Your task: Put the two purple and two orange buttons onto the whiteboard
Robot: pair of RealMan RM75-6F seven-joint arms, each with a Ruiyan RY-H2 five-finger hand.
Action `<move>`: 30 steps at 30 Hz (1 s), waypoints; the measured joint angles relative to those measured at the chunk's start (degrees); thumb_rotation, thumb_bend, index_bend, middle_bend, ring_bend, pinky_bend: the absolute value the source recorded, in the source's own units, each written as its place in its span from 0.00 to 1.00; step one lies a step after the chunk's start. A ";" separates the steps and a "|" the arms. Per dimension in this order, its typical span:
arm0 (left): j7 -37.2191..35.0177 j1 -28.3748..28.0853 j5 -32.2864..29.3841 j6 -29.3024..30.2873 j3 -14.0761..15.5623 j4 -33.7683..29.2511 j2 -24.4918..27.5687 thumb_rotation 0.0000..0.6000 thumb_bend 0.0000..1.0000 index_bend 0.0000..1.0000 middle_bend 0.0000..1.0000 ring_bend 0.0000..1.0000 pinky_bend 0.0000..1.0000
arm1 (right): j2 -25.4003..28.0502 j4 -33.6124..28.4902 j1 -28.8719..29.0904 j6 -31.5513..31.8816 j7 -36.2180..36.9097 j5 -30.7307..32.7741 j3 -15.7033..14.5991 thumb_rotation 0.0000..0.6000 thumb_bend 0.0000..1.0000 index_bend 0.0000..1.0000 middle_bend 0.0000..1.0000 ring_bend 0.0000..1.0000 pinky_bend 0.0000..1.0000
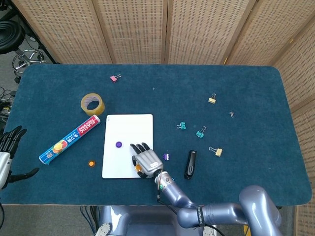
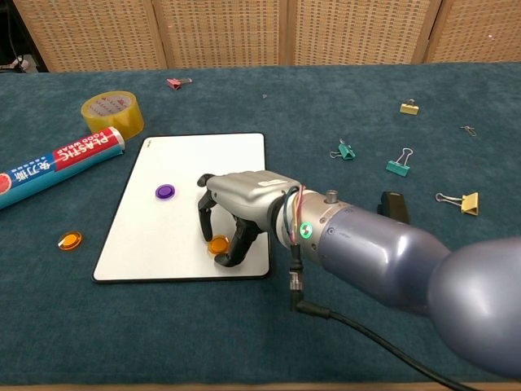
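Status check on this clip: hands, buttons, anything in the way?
Right hand over an orange button on the whiteboard; hold unclear. Left hand open, idle. One purple button on board; other orange and purple off it.

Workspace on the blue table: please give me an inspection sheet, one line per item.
Surface: blue cloth table, whiteboard lying flat.
Job's things: one purple button on the board; orange button on the board under the right hand; second purple button and second orange button on the cloth.
Clutter: tape roll, plastic wrap box, binder clips, black object.
Hands: right at the orange button, hold unclear; left hand open at the table edge.
Cables: black cable from the right arm.
Surroundings: wicker screens.
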 measured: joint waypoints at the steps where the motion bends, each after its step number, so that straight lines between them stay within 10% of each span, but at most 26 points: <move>1: 0.00 0.01 -0.03 0.02 -0.02 0.00 0.00 1.00 0.03 0.00 0.00 0.00 0.00 | -0.07 0.05 -0.03 -0.02 0.01 -0.04 0.04 1.00 0.41 0.52 0.00 0.00 0.00; 12: -0.28 0.03 0.07 -0.07 0.00 -0.10 0.04 1.00 0.03 0.00 0.00 0.00 0.00 | 0.27 -0.76 -0.30 -0.81 0.58 -0.33 0.23 1.00 0.41 0.30 0.00 0.00 0.00; 30: -0.08 -0.09 0.40 -0.45 0.15 -0.22 0.02 1.00 0.03 0.00 0.00 0.00 0.00 | 7.75 -7.91 -2.67 3.54 -0.04 -4.01 0.03 1.00 0.32 0.24 0.00 0.00 0.00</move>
